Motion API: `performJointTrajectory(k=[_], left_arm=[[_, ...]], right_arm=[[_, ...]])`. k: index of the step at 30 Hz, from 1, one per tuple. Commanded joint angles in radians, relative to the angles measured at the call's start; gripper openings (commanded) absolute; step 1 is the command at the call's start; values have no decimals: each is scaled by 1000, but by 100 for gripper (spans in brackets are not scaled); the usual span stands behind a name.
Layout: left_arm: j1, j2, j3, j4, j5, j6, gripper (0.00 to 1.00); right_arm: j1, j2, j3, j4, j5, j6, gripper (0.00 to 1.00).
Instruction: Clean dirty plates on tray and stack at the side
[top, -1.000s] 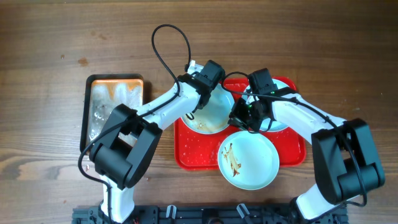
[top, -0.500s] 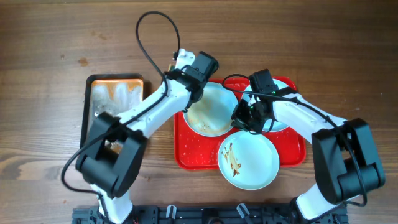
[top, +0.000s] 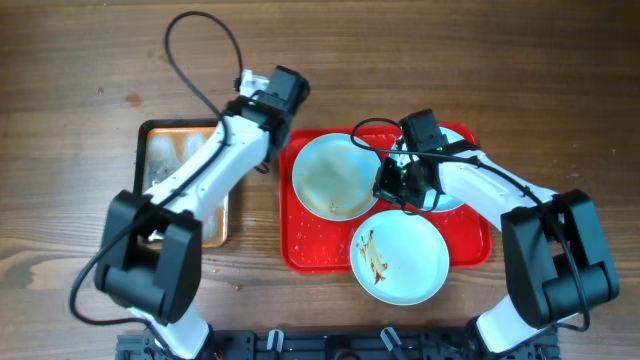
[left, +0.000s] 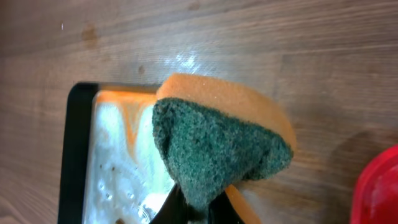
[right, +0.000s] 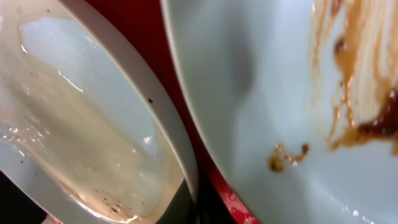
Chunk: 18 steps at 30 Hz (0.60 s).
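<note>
Three pale plates lie on the red tray (top: 310, 250). The back-left plate (top: 335, 175) is wet with a thin brown film. The front plate (top: 400, 257) has brown sauce smears. The back-right plate (top: 455, 195) is mostly hidden under my right arm. My right gripper (top: 385, 185) is shut on the wet plate's right rim; the right wrist view shows its fingers (right: 193, 208) on that rim (right: 81, 124), beside the smeared plate (right: 280, 93). My left gripper (top: 262, 158) is shut on an orange-and-green sponge (left: 217, 146), between the two trays.
A dark metal tray (top: 160, 160) with wet, soapy residue sits left of the red tray; its rim also shows in the left wrist view (left: 78, 155). The red tray's edge (left: 379, 193) is at the right there. Bare wooden table surrounds both trays.
My left arm has lifted the sponge off the back-left plate and swung left, over the gap by the dark tray. My right gripper has kept its hold on the plate rim.
</note>
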<state>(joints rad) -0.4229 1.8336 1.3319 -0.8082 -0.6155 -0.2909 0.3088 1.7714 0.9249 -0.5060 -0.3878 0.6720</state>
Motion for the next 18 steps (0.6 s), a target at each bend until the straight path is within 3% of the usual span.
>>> performJointTrajectory(k=[1,10,18], left_arm=[[79,-55,5,-45,128,-6,4],[129,-133,5,-127,183,-33,4],[208,-143,5,-253,442,-63,4]], right_arm=[[1,10,44,19,22,-76,4],[16,-75,233,-117,64,-219,5],[22,-96,468,-339,372,-441,4]])
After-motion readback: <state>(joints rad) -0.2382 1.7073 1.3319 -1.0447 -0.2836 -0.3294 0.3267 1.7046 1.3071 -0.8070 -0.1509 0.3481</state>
